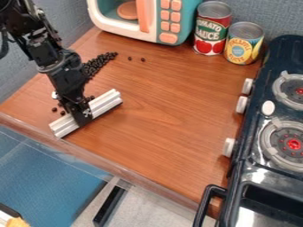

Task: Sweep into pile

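The jaws of the black gripper (82, 114) are closed on a long white bar (106, 103), which is grasped near its middle, one end sticking out on either side. The gripper is pointed down at the left of the wooden table (172, 124), and the bar is laid slantwise, its right end set farther from the table's near edge than its left. Next to the jaws, on the far side of the bar, a few loose black beads (54, 109) are scattered, some of them close by the gripper. Farther back, the main heap of beads (99, 63) is gathered in a long, narrow band beside the arm, by which it is partly covered. Two stray beads (142, 59) are seen apart from the heap, to its right.

Beyond them, at the back of the table, a teal and white toy microwave (187, 23) is placed, its buttons coloured orange. Just to its right a red can (211, 25) and a yellow can (241, 44) are stood upright, side by side. The right side is taken up by a dark toy stove (260, 84), fitted with white knobs (241, 104) and two round burners (293, 142).
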Action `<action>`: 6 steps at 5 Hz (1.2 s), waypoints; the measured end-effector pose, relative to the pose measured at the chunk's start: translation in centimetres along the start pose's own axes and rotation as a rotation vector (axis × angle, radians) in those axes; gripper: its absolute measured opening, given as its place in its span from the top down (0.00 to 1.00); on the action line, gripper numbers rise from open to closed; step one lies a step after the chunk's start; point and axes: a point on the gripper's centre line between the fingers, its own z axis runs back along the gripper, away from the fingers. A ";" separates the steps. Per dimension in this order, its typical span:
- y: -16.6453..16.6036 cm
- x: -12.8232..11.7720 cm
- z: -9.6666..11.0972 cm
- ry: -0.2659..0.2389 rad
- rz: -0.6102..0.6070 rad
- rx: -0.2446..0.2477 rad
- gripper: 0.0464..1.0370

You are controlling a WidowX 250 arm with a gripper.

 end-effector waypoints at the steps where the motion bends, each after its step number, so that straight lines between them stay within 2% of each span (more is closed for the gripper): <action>1: 1.3 0.2 -0.1 0.009 0.012 -0.009 0.67; 2: 2.9 0.8 -0.1 0.013 0.014 0.021 0.67; 3: 3.9 1.4 -0.1 0.020 0.008 0.023 0.67; 5: 6.3 1.7 0.0 0.084 -0.052 0.059 0.67; 6: 6.4 1.7 0.0 0.091 -0.053 0.063 0.67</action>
